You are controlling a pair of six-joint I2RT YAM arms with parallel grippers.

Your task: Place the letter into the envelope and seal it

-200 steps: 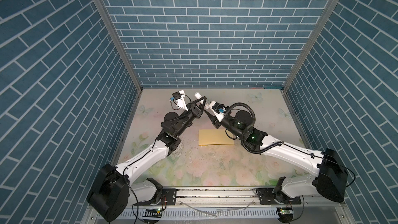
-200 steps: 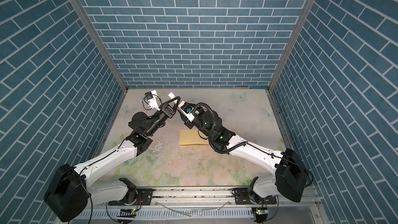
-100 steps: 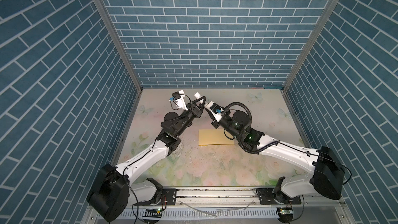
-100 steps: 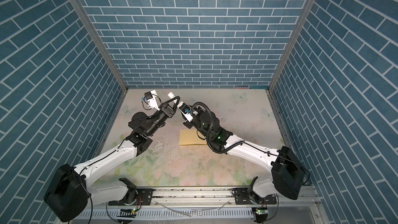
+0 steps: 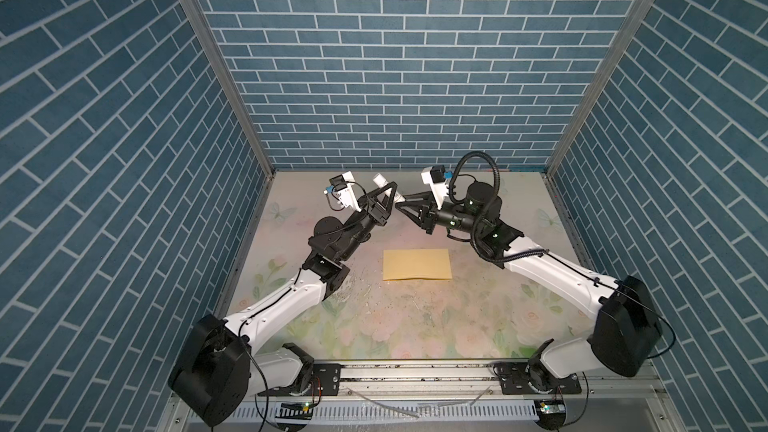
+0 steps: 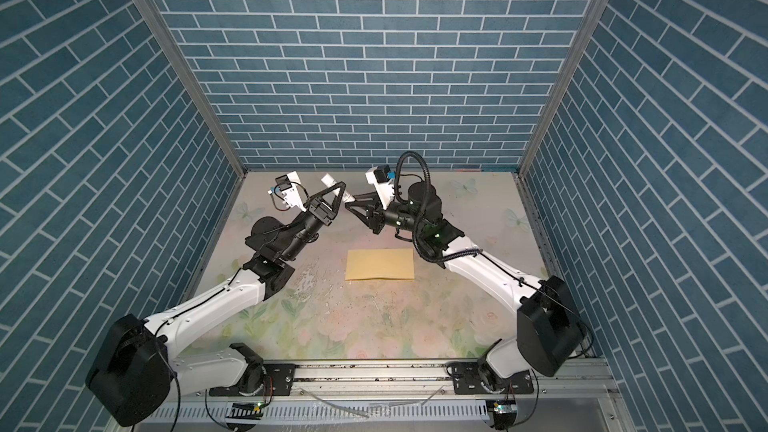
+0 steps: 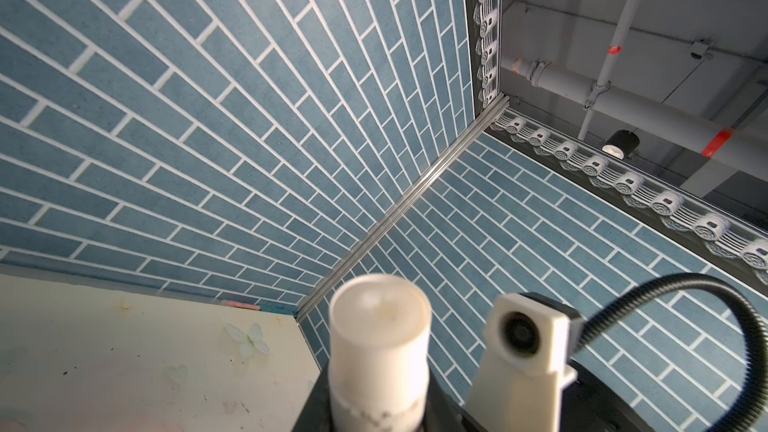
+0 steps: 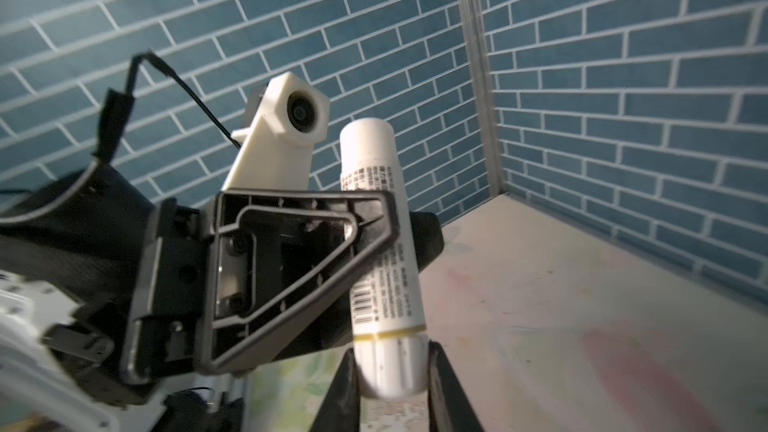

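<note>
The yellow-tan envelope (image 5: 417,264) (image 6: 380,264) lies flat mid-table with its flap closed. The letter is out of view. Both grippers meet in the air above the table's far part, on one white glue stick (image 5: 380,179) (image 6: 330,179). My left gripper (image 5: 392,191) (image 6: 341,189) (image 7: 376,417) is shut around the stick's printed body (image 8: 380,243), which points up and back. My right gripper (image 5: 400,204) (image 6: 349,204) (image 8: 390,371) is shut on the stick's ribbed lower end, below its yellow band. In the left wrist view the stick's flat top end (image 7: 380,313) fills the foreground.
Blue brick walls close the table (image 5: 415,326) in on three sides. The right arm's black cable loop (image 5: 478,168) rises behind its wrist. A metal rail (image 5: 415,371) runs along the front edge between the arm bases.
My right gripper's jaws have closed on the glue stick's lower end, and the right arm has swung its wrist rightward. The left gripper has kept its hold and place.
</note>
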